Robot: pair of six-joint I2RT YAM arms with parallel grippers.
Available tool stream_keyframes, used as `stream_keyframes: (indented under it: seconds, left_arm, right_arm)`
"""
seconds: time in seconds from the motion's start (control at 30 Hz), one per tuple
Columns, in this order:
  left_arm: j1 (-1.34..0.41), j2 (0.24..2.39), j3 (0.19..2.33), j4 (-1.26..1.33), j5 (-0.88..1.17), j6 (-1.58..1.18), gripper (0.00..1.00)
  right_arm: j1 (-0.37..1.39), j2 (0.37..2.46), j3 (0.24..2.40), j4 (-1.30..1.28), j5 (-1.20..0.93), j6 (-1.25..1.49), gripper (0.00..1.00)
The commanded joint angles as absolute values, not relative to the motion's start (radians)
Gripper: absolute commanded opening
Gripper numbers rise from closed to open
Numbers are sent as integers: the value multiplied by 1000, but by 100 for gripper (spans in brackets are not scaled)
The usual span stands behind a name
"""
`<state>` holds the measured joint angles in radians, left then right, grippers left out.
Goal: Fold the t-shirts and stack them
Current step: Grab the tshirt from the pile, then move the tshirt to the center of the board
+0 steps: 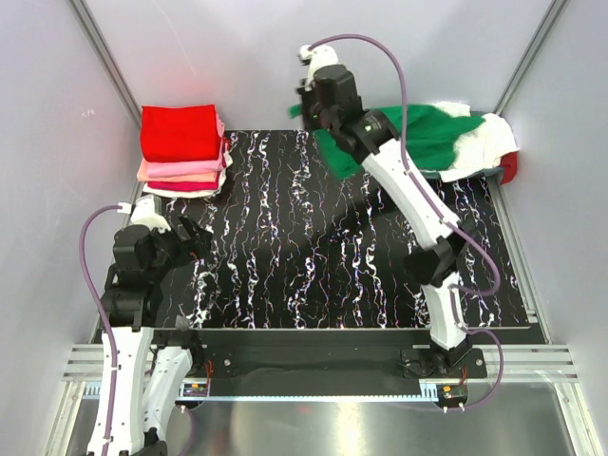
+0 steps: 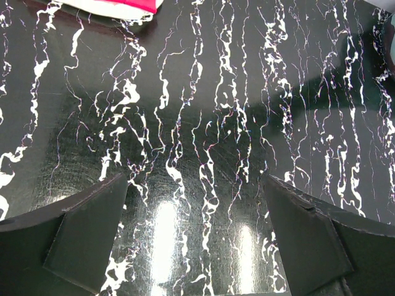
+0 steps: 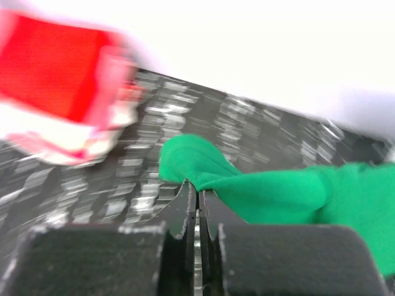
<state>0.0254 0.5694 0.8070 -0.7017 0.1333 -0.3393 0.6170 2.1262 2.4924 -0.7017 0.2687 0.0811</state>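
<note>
Right wrist, claw pinching green t-shirt

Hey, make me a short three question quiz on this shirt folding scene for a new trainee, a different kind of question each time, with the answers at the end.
1. True or false: the right claw is shut on a fold of the green t-shirt.
2. Where does the stack of folded shirts sit? A: at the far left corner of the black mat. B: at its near right corner. C: in its middle.
3. Fill in: the top shirt of that stack is ___.
Key: 1 true; 2 A; 3 red.
</note>
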Motion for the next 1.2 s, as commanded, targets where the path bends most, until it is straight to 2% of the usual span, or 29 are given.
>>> stream_keyframes:
  seconds: [0.0, 0.13, 0.3, 0.43, 0.47, 0.5, 0.6, 0.67, 0.83, 0.87, 0.9, 0.93, 0.97, 1.07, 1.17]
  left_arm:
    - [32, 561, 804, -655, 126, -324, 99]
    - [32, 566, 805, -658, 124, -325, 99]
    - [32, 571, 805, -658, 120, -327, 99]
    - [31, 580, 807, -661, 110, -330, 99]
    - [32, 581, 808, -664, 112, -330, 99]
    - [31, 583, 810, -667, 110, -333, 99]
    - [18, 569, 808, -664, 141, -339, 99]
    - [6, 572, 807, -664, 143, -347, 99]
    - [-119, 650, 822, -684, 106, -367, 99]
    - [-136, 658, 822, -687, 68, -367, 99]
    - [-152, 670, 830, -692, 58, -358, 99]
    - [-153, 676, 842, -705, 51, -353, 99]
    - [-156, 680, 854, -738, 13, -357, 99]
    - [-160, 667, 877, -747, 2, -344, 99]
    - [-161, 646, 825, -689, 3, -342, 99]
  right_arm:
    - [702, 1927, 2592, -650, 158, 5, 0]
    - [703, 1794, 2510, -643, 170, 5, 0]
    - [699, 1539, 2113, -532, 328, -14, 0]
    - [652, 1438, 1826, -642, 458, 208, 0]
    - [606, 1416, 1683, -661, 472, 266, 0]
    - [569, 1364, 1610, -681, 460, 394, 0]
    - [471, 1220, 1329, -687, 404, 543, 0]
    - [459, 1158, 1205, -698, 437, 581, 0]
    - [449, 1068, 1066, -807, 486, 644, 0]
    - [448, 1065, 1052, -830, 486, 678, 3]
    - [448, 1063, 1040, -871, 485, 698, 21]
    - [446, 1060, 1010, -880, 463, 710, 53]
    - [446, 1045, 993, -879, 380, 710, 60]
    - [489, 1013, 908, -810, 212, 721, 66]
    - [661, 1038, 911, -870, 305, 825, 70]
